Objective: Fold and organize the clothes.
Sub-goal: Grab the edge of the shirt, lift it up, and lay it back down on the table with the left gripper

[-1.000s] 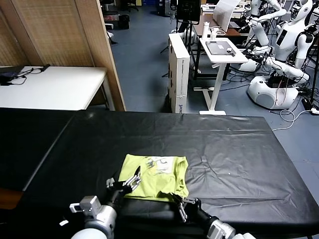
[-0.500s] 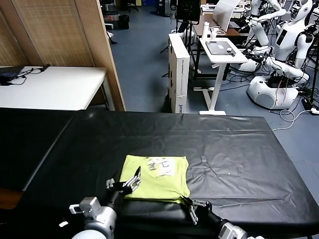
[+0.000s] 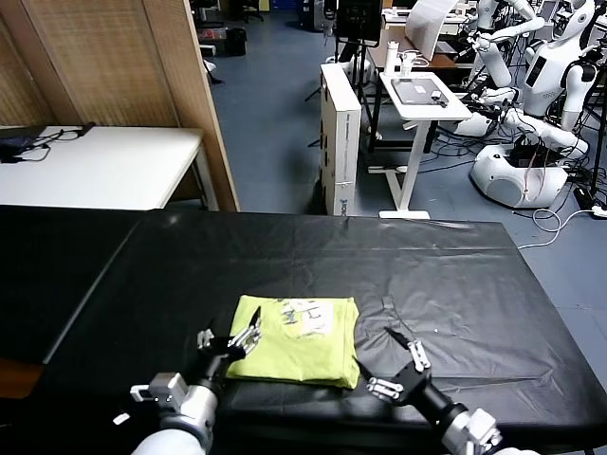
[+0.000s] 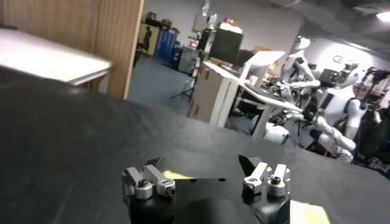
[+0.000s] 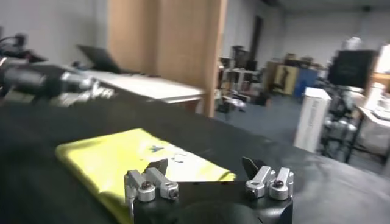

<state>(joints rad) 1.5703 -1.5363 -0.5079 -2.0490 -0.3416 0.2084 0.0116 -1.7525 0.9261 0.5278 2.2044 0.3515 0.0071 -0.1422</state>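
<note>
Head view alone shows the T-shirt (image 5: 125,160) whole.

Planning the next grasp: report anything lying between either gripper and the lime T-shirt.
Nothing visible. The folded lime yellow-green T-shirt lies on the black-covered table, with the open left gripper at its edge and the open right gripper beside it.

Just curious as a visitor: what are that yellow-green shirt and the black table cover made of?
The T-shirt looks like soft, thin, matte knit fabric, probably cotton: it lies flat and limp when folded. The black table cover seems to be a smooth plastic or coated sheet, judging by its slight sheen and sharp wrinkles. Neither can be confirmed by sight alone.
</note>
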